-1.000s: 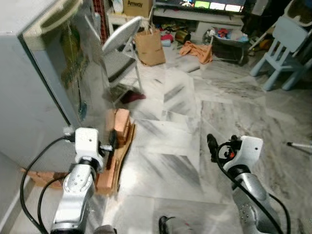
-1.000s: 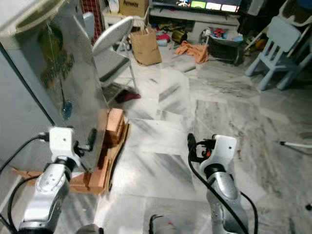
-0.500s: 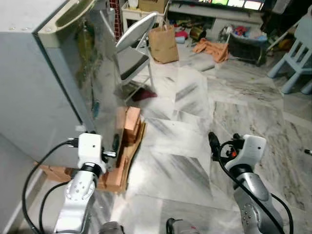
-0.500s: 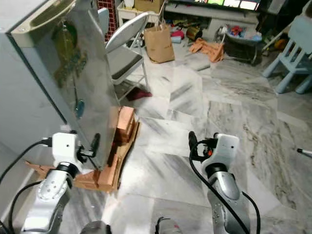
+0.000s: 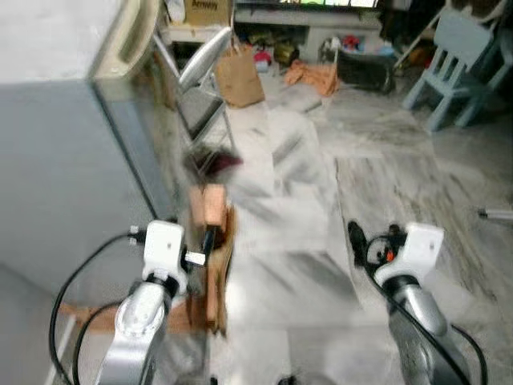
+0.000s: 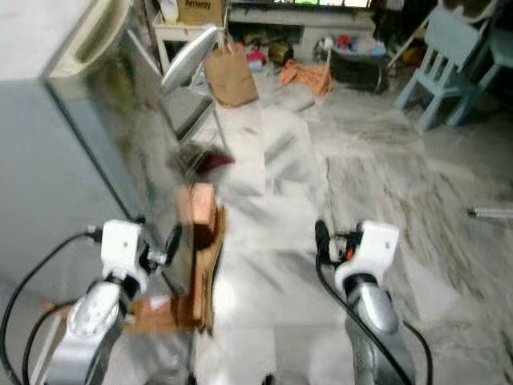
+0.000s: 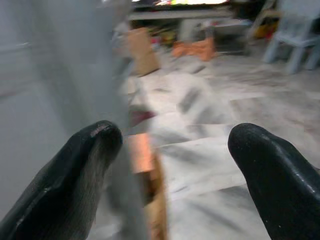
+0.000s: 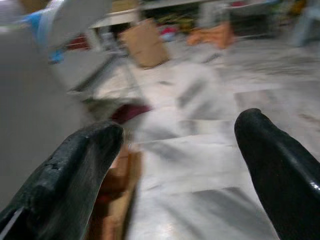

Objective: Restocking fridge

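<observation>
While the head views are blurred, the tall grey fridge with a shiny steel door [image 5: 72,152] is seen filling the robot's left side, its long axis upright and the door's free vertical edge running down toward the stack of orange-brown bricks and cardboard [image 5: 210,257] wedged on the floor at its foot. That edge is the relation on which the coming move is judged to turn: it lies just ahead of and slightly left of the left gripper [image 5: 207,241], whose black fingers are held apart, empty and pointed forward. In the left wrist view one finger [image 7: 80,170] is set against or just in front of the grey door face, though contact cannot be confirmed, and the other finger [image 7: 277,175] is well clear over the pale marble floor [image 7: 210,135], so the door edge sits between the two. The left arm is plainly the nearer one; the right gripper [image 5: 354,241] hovers over open floor well to the right of the fridge, its fingers likewise spread and holding nothing, as is seen in the right wrist view. A cream recessed handle [image 5: 132,36] is seen high on the door's top edge, well above the left gripper's level, so a reach upward would be called for if the door is to be pulled by it. Beyond the fridge a grey folding chair [image 6: 186,72] and a brown paper bag [image 6: 228,76] stand near the door's likely swing path, with a pale blue chair [image 6: 441,68] farther right.
</observation>
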You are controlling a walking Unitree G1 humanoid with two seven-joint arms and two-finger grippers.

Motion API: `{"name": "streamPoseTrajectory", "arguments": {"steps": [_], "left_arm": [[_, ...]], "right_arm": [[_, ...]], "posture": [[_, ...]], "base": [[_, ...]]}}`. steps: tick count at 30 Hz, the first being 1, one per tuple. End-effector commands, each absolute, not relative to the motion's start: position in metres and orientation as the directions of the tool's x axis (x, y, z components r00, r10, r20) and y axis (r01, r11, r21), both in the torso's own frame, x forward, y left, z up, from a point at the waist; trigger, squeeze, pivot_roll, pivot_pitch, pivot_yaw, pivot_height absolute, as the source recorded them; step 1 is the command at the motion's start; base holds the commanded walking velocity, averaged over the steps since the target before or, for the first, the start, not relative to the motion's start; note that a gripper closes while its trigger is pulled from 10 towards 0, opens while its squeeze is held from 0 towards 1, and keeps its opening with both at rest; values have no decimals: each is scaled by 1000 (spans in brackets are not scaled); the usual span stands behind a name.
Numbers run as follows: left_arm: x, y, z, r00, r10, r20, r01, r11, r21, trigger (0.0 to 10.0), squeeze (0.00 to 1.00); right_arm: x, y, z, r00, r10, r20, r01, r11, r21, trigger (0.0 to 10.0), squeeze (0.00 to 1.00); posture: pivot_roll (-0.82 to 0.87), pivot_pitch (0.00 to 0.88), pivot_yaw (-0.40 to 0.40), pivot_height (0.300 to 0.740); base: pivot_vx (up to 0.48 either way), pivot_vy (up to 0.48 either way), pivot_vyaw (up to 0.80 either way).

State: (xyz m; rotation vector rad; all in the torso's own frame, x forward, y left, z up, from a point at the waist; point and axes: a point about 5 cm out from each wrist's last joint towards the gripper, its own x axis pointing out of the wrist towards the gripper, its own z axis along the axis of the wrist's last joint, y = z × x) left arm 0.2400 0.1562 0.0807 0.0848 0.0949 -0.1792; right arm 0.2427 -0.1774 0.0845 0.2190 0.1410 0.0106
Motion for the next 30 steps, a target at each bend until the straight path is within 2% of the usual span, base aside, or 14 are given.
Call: {"name": "streamPoseTrajectory", "arguments": {"steps": [1, 4, 14, 23, 30], "left_arm": [[240, 156, 81, 982, -161, -99, 168, 983, 75, 10000, 0], [242, 159, 81, 987, -127, -101, 134, 989, 68, 10000, 0], [256, 146, 82, 979, -183, -94, 185, 982, 21, 10000, 0], [285, 163, 79, 994, -61, -92, 64, 998, 29, 10000, 0], [300, 175, 84, 997, -23, -71, 26, 998, 52, 10000, 0]], "right_arm": [[242, -184, 85, 990, 6, -138, 22, 980, 200, 10000, 0], [241, -184, 85, 990, 5, -140, 23, 980, 200, 10000, 0], [235, -190, 84, 987, 9, -161, 21, 983, 182, 10000, 0], [221, -202, 88, 983, 0, -183, 29, 987, 157, 10000, 0], [213, -208, 88, 979, 3, -206, 25, 991, 134, 10000, 0]], "posture": [[52, 66, -14, 740], [49, 69, -18, 740], [34, 92, -42, 740], [-33, 129, -56, 740], [-53, 142, -52, 740]], "base": [[0, 0, 0], [0, 0, 0], [0, 0, 0], [0, 0, 0], [0, 0, 0]]}}
